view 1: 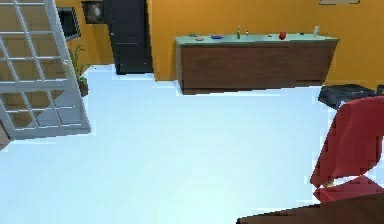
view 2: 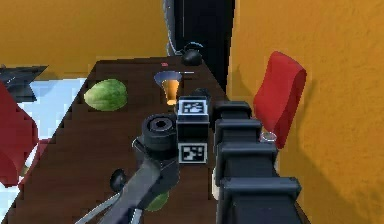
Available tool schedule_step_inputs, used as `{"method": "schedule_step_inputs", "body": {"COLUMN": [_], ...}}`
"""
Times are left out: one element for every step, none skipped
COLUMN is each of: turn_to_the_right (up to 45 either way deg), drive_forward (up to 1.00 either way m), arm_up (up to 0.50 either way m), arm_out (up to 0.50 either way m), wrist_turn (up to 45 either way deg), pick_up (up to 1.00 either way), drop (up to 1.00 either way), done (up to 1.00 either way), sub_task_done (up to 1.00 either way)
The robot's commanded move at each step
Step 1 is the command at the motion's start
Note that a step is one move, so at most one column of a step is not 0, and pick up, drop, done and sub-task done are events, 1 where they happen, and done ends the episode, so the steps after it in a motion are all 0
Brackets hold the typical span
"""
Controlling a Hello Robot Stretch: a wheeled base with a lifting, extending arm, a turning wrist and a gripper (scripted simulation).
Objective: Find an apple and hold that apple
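A small red round thing (view 1: 282, 35) — maybe the apple — sits on the smooth pale green top of a long brown wooden counter (view 1: 255, 65), far across the shiny white floor (view 1: 180, 140). The dark gripper (view 2: 122, 203) is at a dark brown wooden table (view 2: 75, 150), well apart from that red thing. I cannot tell if it holds anything — a bit of green (view 2: 157, 201) peeks out by it. On the table lie one bumpy round green ball (view 2: 105, 95) and one orange cup (view 2: 170, 88). Two red chairs (view 2: 278, 90) stand beside it.
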Motion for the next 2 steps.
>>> {"method": "schedule_step_inputs", "body": {"turn_to_the_right": [0.0,0.0], "drive_forward": [0.0,0.0], "arm_up": [0.0,0.0], "arm_out": [0.0,0.0], "wrist_turn": [45.0,45.0], "pick_up": [0.0,0.0], "drop": [0.0,0.0], "done": [0.0,0.0], "sub_task_done": [0.0,0.0]}}
